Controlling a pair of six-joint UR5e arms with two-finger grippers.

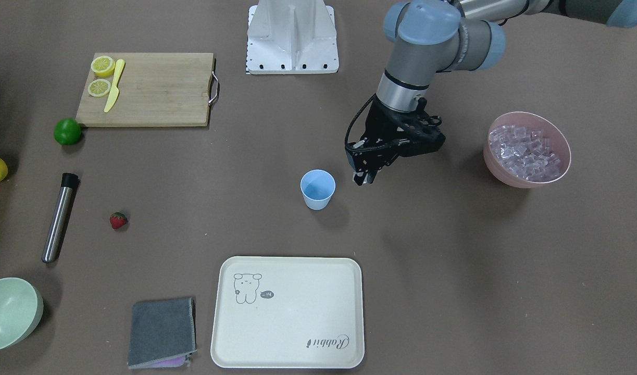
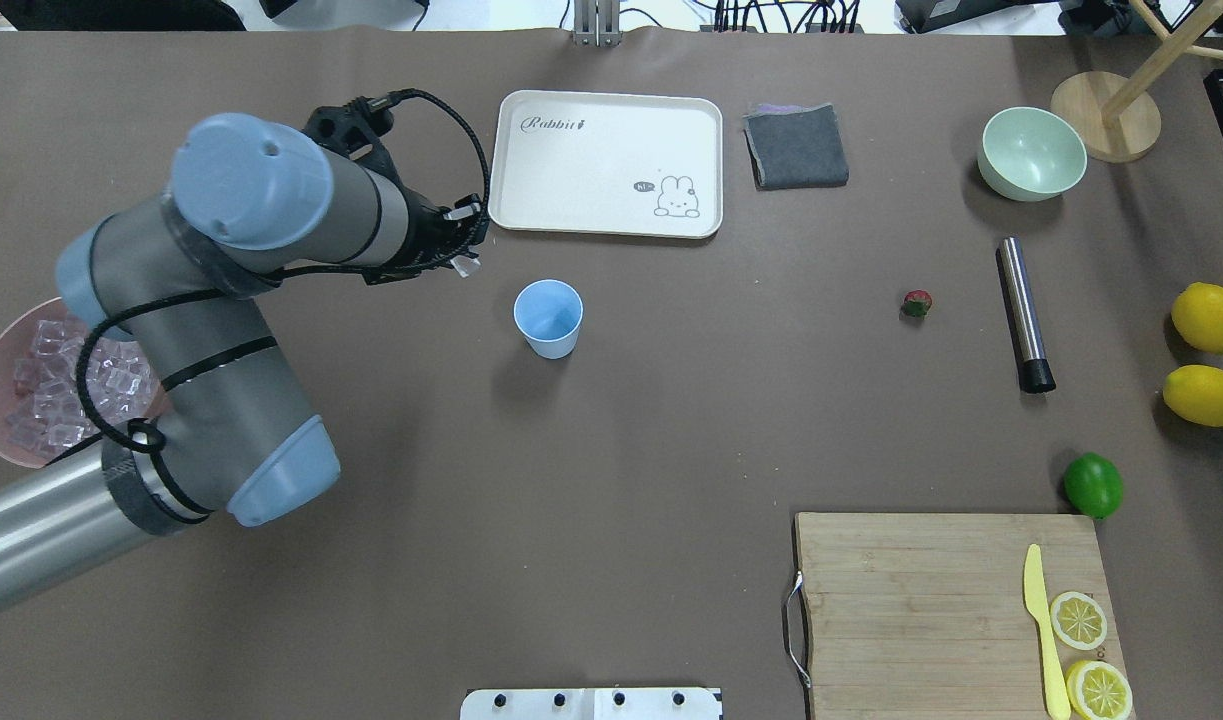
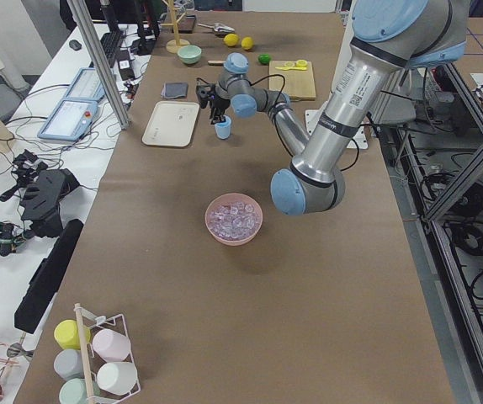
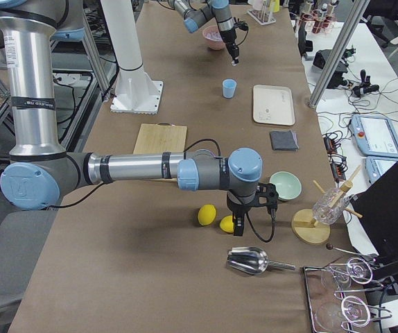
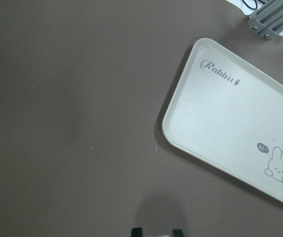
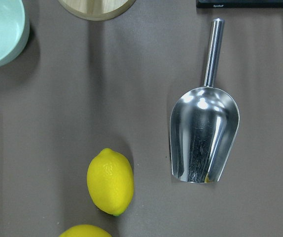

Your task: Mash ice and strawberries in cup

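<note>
Loading step: my left gripper [image 1: 364,177] hangs beside the blue cup [image 1: 317,188], pinched nearly closed on what looks like an ice cube [image 5: 157,234]. Next, centre over the rim, release.

At the right end of the bench [image 4: 150,277], the jaws of the right arm [image 4: 136,168] hang close by two lemons [image 4: 206,214], with a metal scoop [image 4: 251,260] near them. Toward the left end, the jaws of the left arm [image 4: 216,14] hang beyond the cup [image 4: 229,88].
</note>
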